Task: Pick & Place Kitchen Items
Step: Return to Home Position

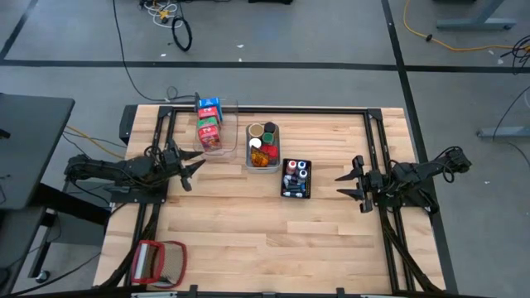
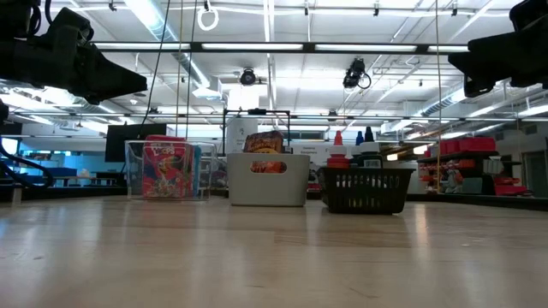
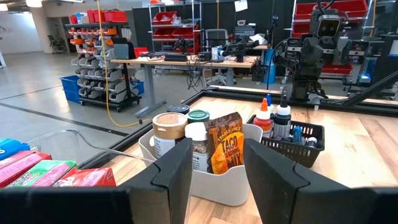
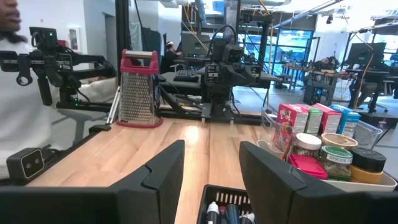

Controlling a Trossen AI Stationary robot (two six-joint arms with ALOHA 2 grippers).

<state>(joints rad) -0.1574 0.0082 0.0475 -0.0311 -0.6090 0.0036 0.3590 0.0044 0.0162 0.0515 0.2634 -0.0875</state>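
Observation:
The kitchen items sit in three bins in the far half of the table. Red, green and blue cartons (image 1: 209, 126) stand in a clear bin (image 1: 228, 136). Jars and tins (image 1: 262, 142) fill a light grey bin (image 1: 262, 167). Small capped bottles (image 1: 296, 171) stand in a black basket (image 1: 296, 195). My left gripper (image 1: 195, 170) hovers open above the table at its left side, level with the grey bin (image 3: 205, 186). My right gripper (image 1: 348, 184) hovers open at the right side, just right of the black basket (image 4: 227, 205). Neither has anything between its fingers.
A red-framed grater (image 1: 157, 263) stands at the table's near left corner. A black frame (image 1: 273, 110) runs around the table's far and side edges. The wood in the near middle (image 1: 273, 248) is bare. A person in white (image 4: 18, 93) is beyond the table in the right wrist view.

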